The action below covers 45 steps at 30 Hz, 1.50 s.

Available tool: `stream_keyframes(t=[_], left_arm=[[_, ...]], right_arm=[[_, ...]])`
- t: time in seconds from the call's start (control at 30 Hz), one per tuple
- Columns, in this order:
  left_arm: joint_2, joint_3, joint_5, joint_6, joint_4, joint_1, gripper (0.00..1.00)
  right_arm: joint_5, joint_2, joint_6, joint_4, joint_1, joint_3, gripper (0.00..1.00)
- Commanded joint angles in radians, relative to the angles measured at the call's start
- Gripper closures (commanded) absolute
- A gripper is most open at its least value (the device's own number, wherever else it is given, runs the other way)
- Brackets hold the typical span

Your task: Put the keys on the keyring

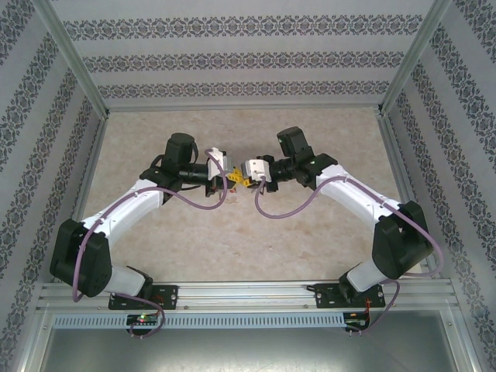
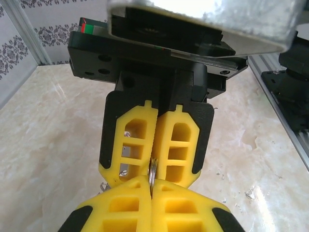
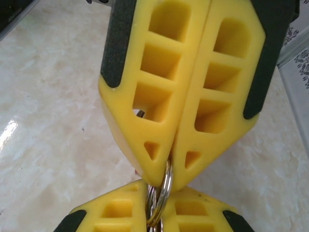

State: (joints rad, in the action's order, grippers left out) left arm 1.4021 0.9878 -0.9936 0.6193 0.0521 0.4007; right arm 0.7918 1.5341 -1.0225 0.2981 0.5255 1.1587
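My two grippers meet tip to tip above the middle of the table (image 1: 310,225). The keyring (image 2: 153,168) is a thin silvery wire loop standing on edge between them. My left gripper (image 2: 152,186) is shut on its near part. My right gripper (image 3: 155,195) is shut on the keyring (image 3: 166,186) from the other side. In the top view the left gripper (image 1: 235,180) and right gripper (image 1: 247,182) touch at their yellow tips. Small silvery bits (image 2: 104,186) hang behind the right gripper's yellow fingers (image 2: 181,145); I cannot tell whether they are the keys.
The marble-patterned tabletop (image 2: 48,145) lies well below both grippers. Patterned walls (image 1: 248,62) close the back and sides. An aluminium rail (image 1: 248,294) runs along the near edge by the arm bases. Purple cables (image 1: 283,211) loop from each wrist.
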Motion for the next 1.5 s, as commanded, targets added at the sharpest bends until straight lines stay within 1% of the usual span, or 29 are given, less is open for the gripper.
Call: stream_keyframes(t=[0.0,0.1,0.23,0.37,0.43,0.57,0.73,0.87,0.97,1.13,1.27,1.37,1.4,1.47], left_arm=[[-0.050,-0.027,0.013,0.075,-0.009,0.024,1.00],[-0.072,-0.037,0.059,0.122,-0.009,0.042,1.00],[-0.072,-0.038,0.069,0.114,-0.034,0.048,1.00],[-0.072,-0.056,0.076,0.064,-0.097,0.048,1.00],[-0.074,-0.064,0.081,0.046,-0.121,0.048,1.00],[-0.064,-0.066,0.076,0.002,-0.148,0.047,1.00],[-0.046,-0.069,0.091,-0.089,-0.211,0.047,1.00],[-0.023,-0.062,0.085,-0.176,-0.259,0.040,1.00],[-0.014,-0.072,0.073,-0.219,-0.307,0.037,1.00],[-0.003,-0.061,0.056,-0.230,-0.307,0.036,1.00],[0.000,-0.059,0.033,-0.222,-0.300,0.036,1.00],[0.001,-0.052,0.055,-0.225,-0.276,0.036,1.00],[0.001,-0.052,0.069,-0.234,-0.275,0.037,1.00],[0.000,-0.053,0.101,-0.253,-0.283,0.038,1.00]], right_arm=[[0.052,-0.050,0.046,-0.062,-0.025,-0.033,0.80],[0.050,-0.068,0.064,-0.062,-0.030,-0.052,0.75],[0.076,-0.084,0.090,-0.058,-0.032,-0.068,0.72],[0.073,-0.093,0.108,-0.048,-0.033,-0.075,0.69],[0.071,-0.103,0.124,-0.046,-0.035,-0.080,0.66],[0.027,-0.147,0.164,-0.059,-0.052,-0.111,0.59],[0.016,-0.226,0.222,-0.090,-0.103,-0.179,0.57],[0.007,-0.293,0.247,-0.119,-0.113,-0.242,0.55],[-0.033,-0.314,0.263,-0.127,-0.107,-0.256,0.55],[-0.081,-0.346,0.265,-0.177,-0.086,-0.277,0.55],[-0.063,-0.334,0.229,-0.150,-0.085,-0.250,0.55],[-0.043,-0.311,0.231,-0.115,-0.080,-0.207,0.55],[-0.046,-0.305,0.252,-0.118,-0.071,-0.198,0.57],[-0.055,-0.292,0.302,-0.133,-0.042,-0.188,0.64]])
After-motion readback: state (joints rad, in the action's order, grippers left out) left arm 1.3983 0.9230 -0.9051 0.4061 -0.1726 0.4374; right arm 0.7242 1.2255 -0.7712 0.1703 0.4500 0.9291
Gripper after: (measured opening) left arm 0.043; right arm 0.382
